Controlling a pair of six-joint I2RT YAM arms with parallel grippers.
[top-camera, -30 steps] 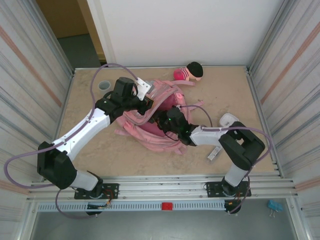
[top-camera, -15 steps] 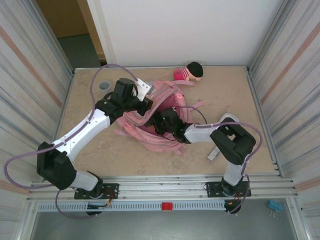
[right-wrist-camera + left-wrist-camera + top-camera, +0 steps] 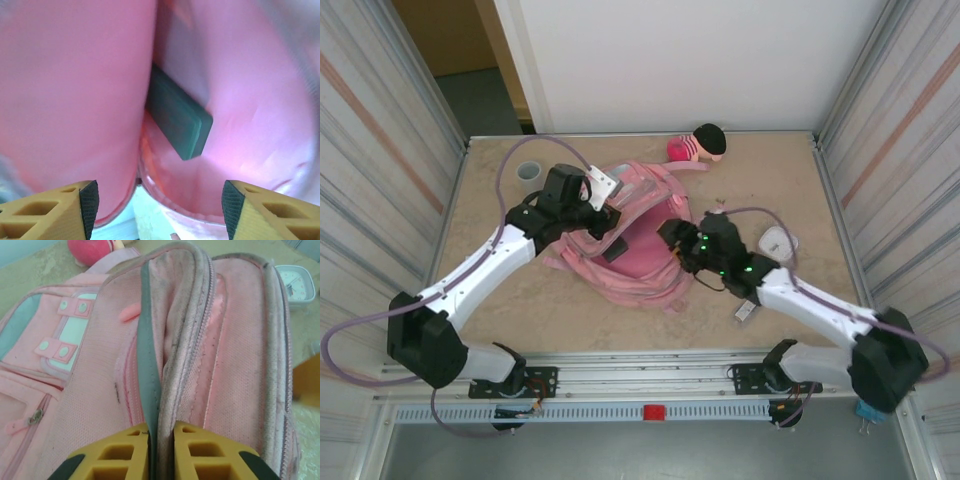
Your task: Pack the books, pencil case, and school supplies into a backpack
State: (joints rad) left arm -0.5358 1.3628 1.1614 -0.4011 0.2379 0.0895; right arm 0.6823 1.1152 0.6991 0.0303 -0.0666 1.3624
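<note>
one pink backpack (image 3: pixel 632 286) lies on the desk (image 3: pixel 820 170): your left pincer (image 3: pixel 161 434) is clenched on its opened rim, your right pincer (image 3: pixel 160 196) stands released at the mouth, and the green pencil case (image 3: pixel 177 117) lies inside, untouched.

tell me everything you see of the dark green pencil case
The dark green flat pencil case is a slab with rounded corners and a thick edge. It lies tilted inside the pink fabric backpack, one end showing, the rest hidden between folds of lining pressed against it. The open right claw is apart from it.
</note>
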